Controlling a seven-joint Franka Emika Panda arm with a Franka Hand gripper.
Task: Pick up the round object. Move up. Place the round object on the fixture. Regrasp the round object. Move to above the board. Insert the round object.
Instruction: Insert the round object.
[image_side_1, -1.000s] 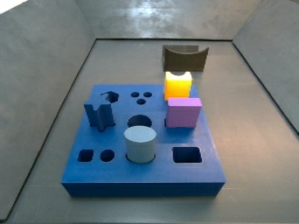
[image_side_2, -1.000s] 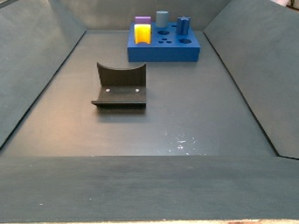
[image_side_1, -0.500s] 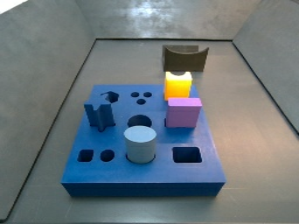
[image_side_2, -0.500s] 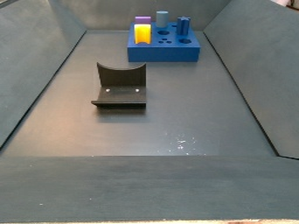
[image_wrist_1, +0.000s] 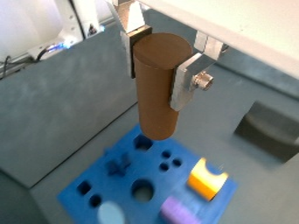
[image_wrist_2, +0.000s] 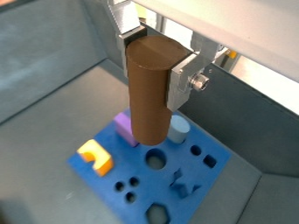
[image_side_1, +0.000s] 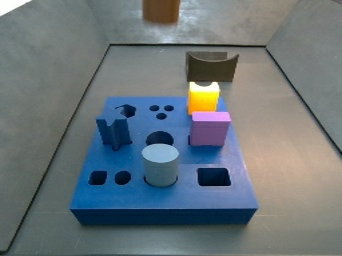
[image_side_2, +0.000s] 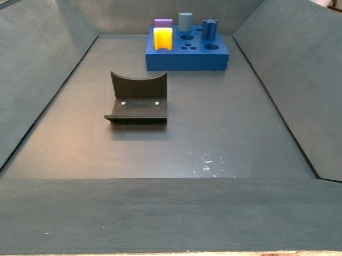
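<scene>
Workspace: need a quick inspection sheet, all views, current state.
Surface: dark grey floor, bare apart from the rig parts.
Job's things: reddish-brown cylinder peg upright, high above the large blue board; its lower end shows at a side view's top edge. Dark notched fixture unoccupied.
Clutter: nothing loose; yellow block, purple block and pale teal cylinder seated in the board.
Grippers: gripper above the board, jaws shut on the peg's upper part.
Cables: a few beyond the wall.
Surroundings: grey walls.

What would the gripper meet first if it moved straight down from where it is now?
Probably the board: the gripper holds the peg upright above it, so the peg's lower end would arrive first. Which hole is unclear.
</scene>
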